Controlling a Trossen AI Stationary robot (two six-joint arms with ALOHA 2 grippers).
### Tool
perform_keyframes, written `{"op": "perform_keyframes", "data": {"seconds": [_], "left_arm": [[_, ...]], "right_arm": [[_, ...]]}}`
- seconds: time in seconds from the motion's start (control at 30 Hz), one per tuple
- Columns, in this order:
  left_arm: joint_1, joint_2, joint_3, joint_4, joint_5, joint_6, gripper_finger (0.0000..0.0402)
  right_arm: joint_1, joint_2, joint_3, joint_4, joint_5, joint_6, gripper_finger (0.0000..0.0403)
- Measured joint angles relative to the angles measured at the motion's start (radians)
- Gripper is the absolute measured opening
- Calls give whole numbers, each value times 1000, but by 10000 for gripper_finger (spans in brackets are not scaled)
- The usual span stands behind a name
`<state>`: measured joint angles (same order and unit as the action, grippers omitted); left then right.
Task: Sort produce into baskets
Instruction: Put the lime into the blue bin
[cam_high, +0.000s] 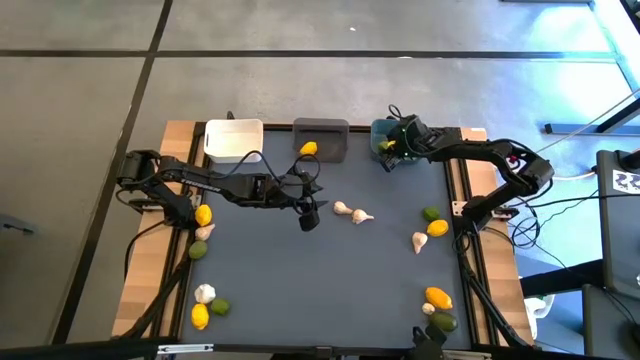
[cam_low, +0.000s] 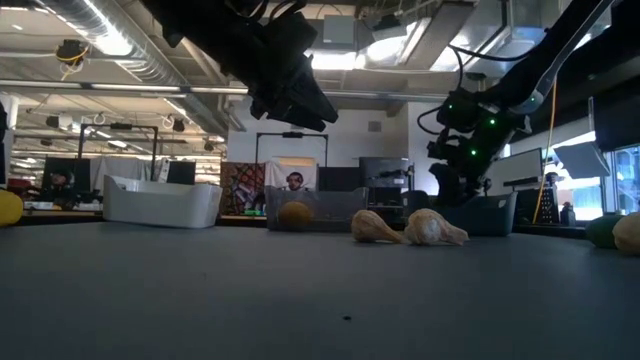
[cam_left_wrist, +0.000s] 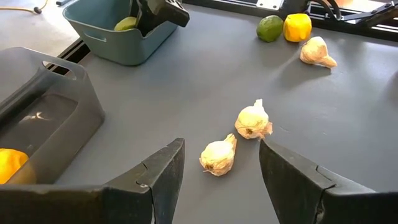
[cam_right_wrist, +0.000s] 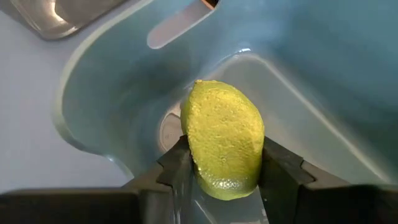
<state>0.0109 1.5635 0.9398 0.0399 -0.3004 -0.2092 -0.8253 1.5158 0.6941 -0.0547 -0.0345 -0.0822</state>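
1. From above, the right gripper (cam_high: 392, 150) hangs over the teal bin (cam_high: 381, 131) to drop a lime; a lemon (cam_high: 309, 148) sits in the grey bin (cam_high: 321, 139)
2. Left wrist view: jaws spread over two garlic bulbs (cam_left_wrist: 219, 155), open counter (cam_left_wrist: 186, 87) all round
3. Right wrist view: jaws pinch the lime (cam_right_wrist: 224, 137) just inside the bin's rim

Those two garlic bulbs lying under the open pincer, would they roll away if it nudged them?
Probably only a little: each garlic bulb is lumpy with a tapered neck, so it would likely wobble or pivot. The papery skin looks fragile and may flake under the left pincer.
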Motion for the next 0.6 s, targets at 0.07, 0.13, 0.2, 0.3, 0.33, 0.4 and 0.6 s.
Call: {"op": "perform_keyframes", "data": {"seconds": [0.07,0.13,0.2,0.3,0.33,0.4,0.6], "left_arm": [[0,0,0,0,0,0,202],[0,0,0,-1,0,0,202],[0,0,0,-1,0,0,202],[0,0,0,-2,0,1,202],[0,0,0,-2,0,1,202],[0,0,0,-4,0,1,202],[0,0,0,-4,0,1,202]], "right_arm": [[0,0,0,1,0,0,141],[0,0,0,1,0,3,141],[0,0,0,1,0,4,141],[0,0,0,1,0,16,141],[0,0,0,1,0,23,141],[0,0,0,1,0,25,146],[0,0,0,1,2,23,203]]}}
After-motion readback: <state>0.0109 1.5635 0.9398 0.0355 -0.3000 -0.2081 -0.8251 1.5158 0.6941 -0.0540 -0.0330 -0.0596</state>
